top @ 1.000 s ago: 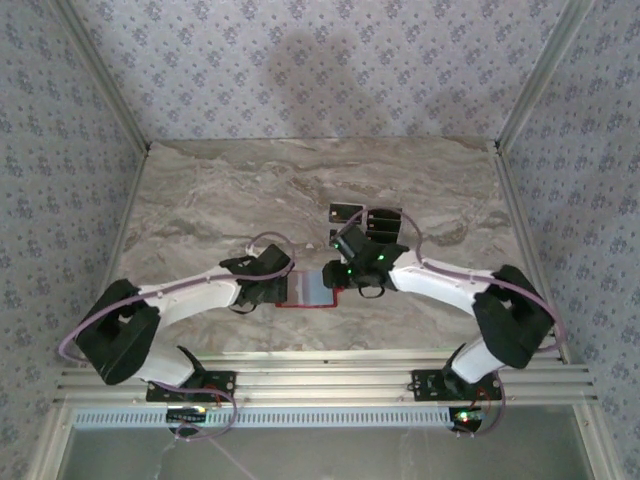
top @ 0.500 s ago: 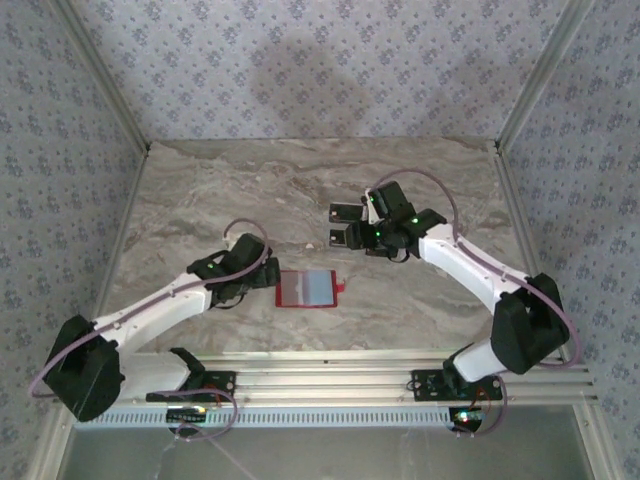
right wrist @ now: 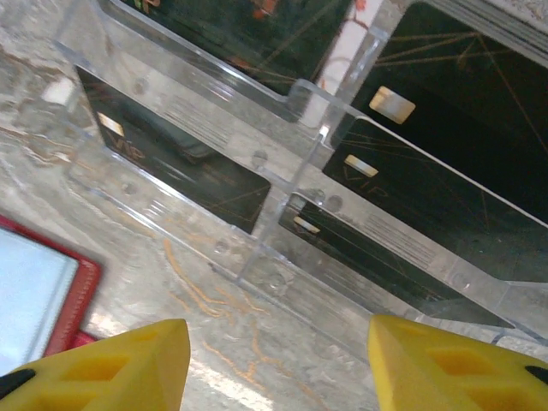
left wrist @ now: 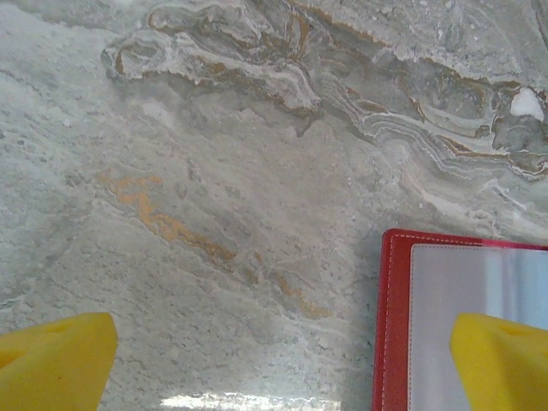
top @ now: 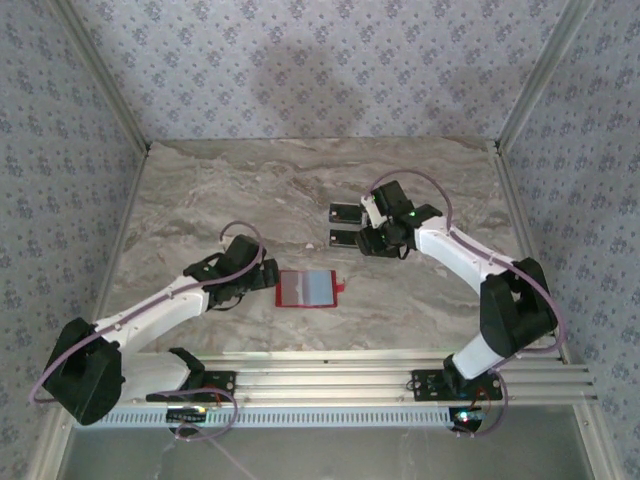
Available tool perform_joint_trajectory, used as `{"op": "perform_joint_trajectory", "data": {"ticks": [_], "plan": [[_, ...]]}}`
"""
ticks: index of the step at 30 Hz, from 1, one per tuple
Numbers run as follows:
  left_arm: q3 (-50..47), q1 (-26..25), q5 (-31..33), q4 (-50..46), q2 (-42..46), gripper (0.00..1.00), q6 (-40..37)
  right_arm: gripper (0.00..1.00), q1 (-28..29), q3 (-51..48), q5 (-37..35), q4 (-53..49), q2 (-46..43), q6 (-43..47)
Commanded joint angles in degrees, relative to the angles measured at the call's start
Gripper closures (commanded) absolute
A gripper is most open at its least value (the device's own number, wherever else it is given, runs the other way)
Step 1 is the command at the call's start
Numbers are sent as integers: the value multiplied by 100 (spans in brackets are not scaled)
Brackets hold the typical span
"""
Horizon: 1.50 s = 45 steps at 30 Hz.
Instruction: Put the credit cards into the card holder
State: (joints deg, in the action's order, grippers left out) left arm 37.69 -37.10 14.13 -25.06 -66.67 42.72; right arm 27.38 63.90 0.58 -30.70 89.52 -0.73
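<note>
With fingers spread wide above the black credit cards (right wrist: 201,175) slotted in a clear acrylic rack (right wrist: 282,274), the right gripper (right wrist: 274,368) could snag a divider or, possibly, pinch two cards, while the left gripper (left wrist: 278,364), also spread, merely straddles the open red card holder's (top: 305,288) left edge mid-table.

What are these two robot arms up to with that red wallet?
The job is putting the credit cards into the red card holder, which lies on the marble table. The left claw is open at the holder's left edge, holding nothing. The right claw hovers open over the dark cards in a clear rack; none is picked up yet.
</note>
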Motion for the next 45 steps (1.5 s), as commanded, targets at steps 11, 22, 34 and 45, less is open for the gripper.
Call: {"op": "perform_joint_trajectory", "data": {"ticks": [11,22,34,45], "plan": [[-100,30,-164,80,296,0,136,43,-109,-105,-511,-8,201,208],[-88,31,-172,92,304,0,98,45,-123,-448,-673,179,345,-1],[-113,34,-206,178,263,0,105,51,-40,-503,-806,257,231,-142],[-139,31,-256,265,192,0,100,49,10,-233,-825,153,90,-147]]}}
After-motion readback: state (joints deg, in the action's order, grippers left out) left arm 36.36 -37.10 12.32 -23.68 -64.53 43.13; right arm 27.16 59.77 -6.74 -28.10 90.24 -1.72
